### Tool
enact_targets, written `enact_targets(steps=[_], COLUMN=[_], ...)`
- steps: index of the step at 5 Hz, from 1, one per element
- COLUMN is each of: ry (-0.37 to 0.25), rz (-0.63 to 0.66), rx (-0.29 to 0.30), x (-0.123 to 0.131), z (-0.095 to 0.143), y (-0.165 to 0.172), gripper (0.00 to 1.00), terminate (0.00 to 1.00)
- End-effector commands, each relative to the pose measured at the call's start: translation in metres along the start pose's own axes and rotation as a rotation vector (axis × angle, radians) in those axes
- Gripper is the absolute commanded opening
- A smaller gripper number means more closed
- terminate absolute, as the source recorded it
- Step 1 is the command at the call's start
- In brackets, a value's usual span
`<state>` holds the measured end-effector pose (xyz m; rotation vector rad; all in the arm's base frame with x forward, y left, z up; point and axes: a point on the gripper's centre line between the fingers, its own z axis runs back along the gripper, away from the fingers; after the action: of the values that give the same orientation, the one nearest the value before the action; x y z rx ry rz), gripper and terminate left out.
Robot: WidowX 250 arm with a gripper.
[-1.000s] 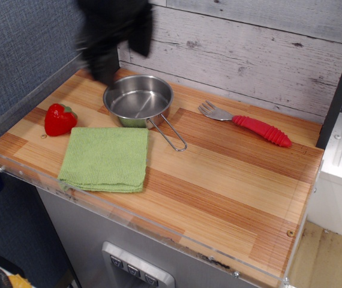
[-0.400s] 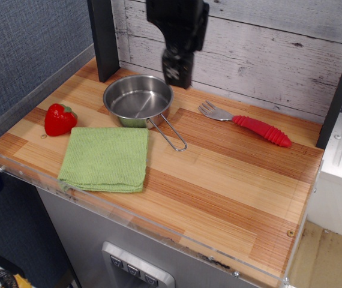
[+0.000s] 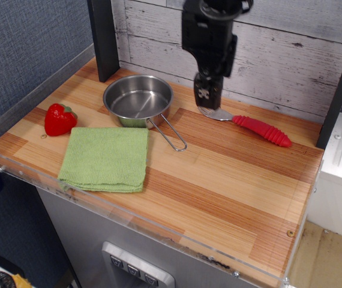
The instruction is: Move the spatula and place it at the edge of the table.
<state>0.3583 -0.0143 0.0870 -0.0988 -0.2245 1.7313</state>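
The spatula (image 3: 249, 124) lies near the back wall, right of the steel pan (image 3: 138, 99), its long axis slanting from pronged head at the pan side to red handle pointing right and slightly forward. The black pincer (image 3: 207, 102) hangs over the prongs; whether it is open I cannot tell. The pan looks bare inside, and the surface (image 3: 231, 192) in front of the spatula lies open to its acrylic rim

No readable text

No letters, numbers, brands or signs can be read on anything here. The small buttons (image 3: 131, 270) on the grey panel at 6 o'clock, below the table (image 3: 231, 198) rim, carry marks too small to make out.
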Motion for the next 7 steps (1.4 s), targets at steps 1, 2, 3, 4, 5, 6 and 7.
enact_targets(steps=[1,2,3,4,5,6,7], ry=[0.069,0.080,0.078,0.075,0.075,0.078,0.063], rz=[-0.115,-0.146,-0.164,-0.183,-0.208,-0.227,-0.241], rx=[0.001,-0.010,-0.005,0.012,0.021,0.022,0.023], x=[-0.033,-0.047,-0.055,-0.058,-0.061,-0.064,-0.064], z=[-0.023,-0.034,-0.037,-0.045,-0.054,-0.060,-0.060], y=[-0.026,-0.032,-0.033,-0.031,-0.031,-0.032,-0.030], gripper=[1.00,1.00,1.00,1.00,1.00,1.00,0.00], terminate=[0.00,0.00,0.00,0.00,0.00,0.00,0.00])
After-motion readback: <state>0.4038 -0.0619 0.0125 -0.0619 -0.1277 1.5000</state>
